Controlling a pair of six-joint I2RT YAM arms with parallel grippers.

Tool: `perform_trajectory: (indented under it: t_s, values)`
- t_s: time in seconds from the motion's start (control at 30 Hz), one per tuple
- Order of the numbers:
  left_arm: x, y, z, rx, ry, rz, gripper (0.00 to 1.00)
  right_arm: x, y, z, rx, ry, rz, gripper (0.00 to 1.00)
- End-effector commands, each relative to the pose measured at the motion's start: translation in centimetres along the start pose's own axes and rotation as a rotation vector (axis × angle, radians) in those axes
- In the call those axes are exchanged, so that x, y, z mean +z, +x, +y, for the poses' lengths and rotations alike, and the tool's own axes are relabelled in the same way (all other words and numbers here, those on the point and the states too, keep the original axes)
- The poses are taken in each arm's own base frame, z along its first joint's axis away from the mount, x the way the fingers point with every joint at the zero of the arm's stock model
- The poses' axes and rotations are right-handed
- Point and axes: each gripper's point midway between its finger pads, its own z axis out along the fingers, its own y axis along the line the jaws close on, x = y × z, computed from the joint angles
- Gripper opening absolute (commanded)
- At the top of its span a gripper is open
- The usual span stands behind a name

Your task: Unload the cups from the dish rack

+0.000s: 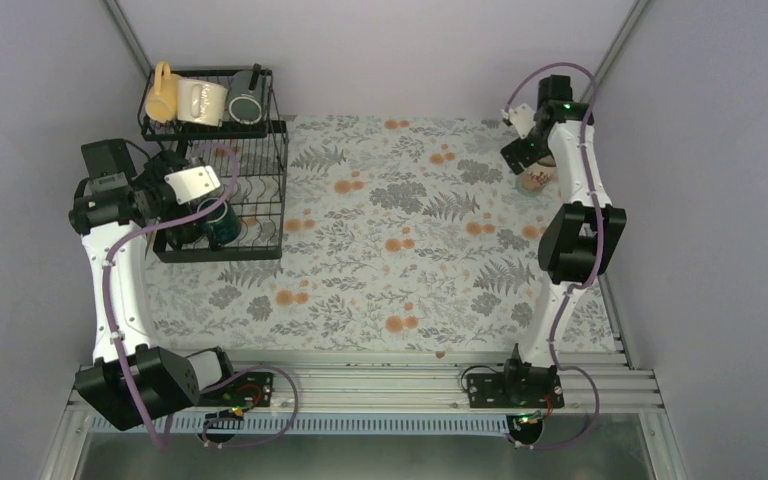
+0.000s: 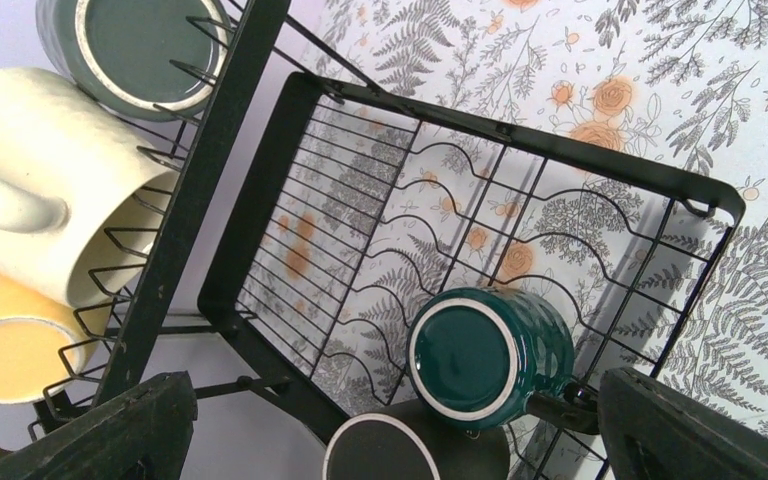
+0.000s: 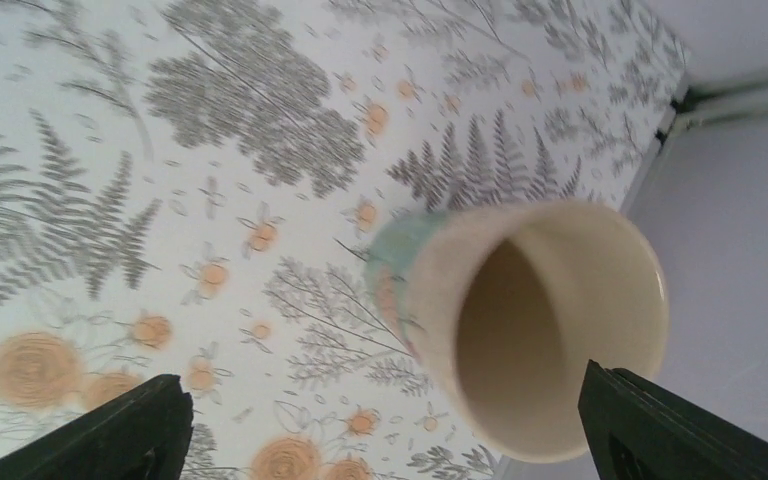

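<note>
Up top, we spot the rack [image 1: 260,200] upper left with mugs [image 1: 202,101] on top and a beige mug [image 1: 538,180] upper right; our left wrist shows the left gripper [image 2: 400,430] spread above the green mug [image 2: 490,350] and black mug [image 2: 380,455], slick, brittle, best pinched at the rim; on the right wrist, the right gripper [image 3: 380,430] is spread wide by the beige mug.

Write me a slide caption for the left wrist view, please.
Open left gripper over the dish rack, a dark green mug and a black mug below.
</note>
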Motion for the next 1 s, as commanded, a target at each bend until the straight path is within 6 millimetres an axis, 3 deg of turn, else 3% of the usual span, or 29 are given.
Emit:
perform_trajectory:
  t_s: [0.0, 0.17, 0.4, 0.57, 0.73, 0.87, 0.97]
  values:
    - [0.2, 0.8, -0.3, -0.063, -0.001, 0.028, 1.0, -2.6, -3.4, 2.7, -0.052, 0.041, -0.098, 1.0]
    - [0.2, 1.6, -1.1, -0.157, -0.02, 0.054, 1.0, -6.2, -6.2, 5.4, -0.097, 0.067, -0.178, 1.0]
    - [1.4, 3.9, -3.3, -0.322, -0.034, 0.111, 0.99, -9.5, -8.0, 13.9, -0.255, -0.059, -0.259, 1.0]
    - [2.4, 5.2, -4.8, -0.468, -0.033, 0.138, 0.96, -10.6, -9.1, 18.2, -0.287, -0.157, -0.315, 1.0]
    - [3.3, 6.7, -5.8, -0.549, -0.089, 0.147, 0.96, -12.1, -10.6, 20.3, -0.251, -0.254, -0.407, 1.0]
    - [4.7, 9.0, -6.8, -0.649, -0.124, 0.21, 0.96, -14.0, -11.1, 21.1, -0.246, -0.31, -0.486, 1.0]
    - [6.2, 10.7, -7.6, -0.714, -0.112, 0.257, 0.96, -13.9, -11.0, 21.6, -0.242, -0.337, -0.483, 1.0]
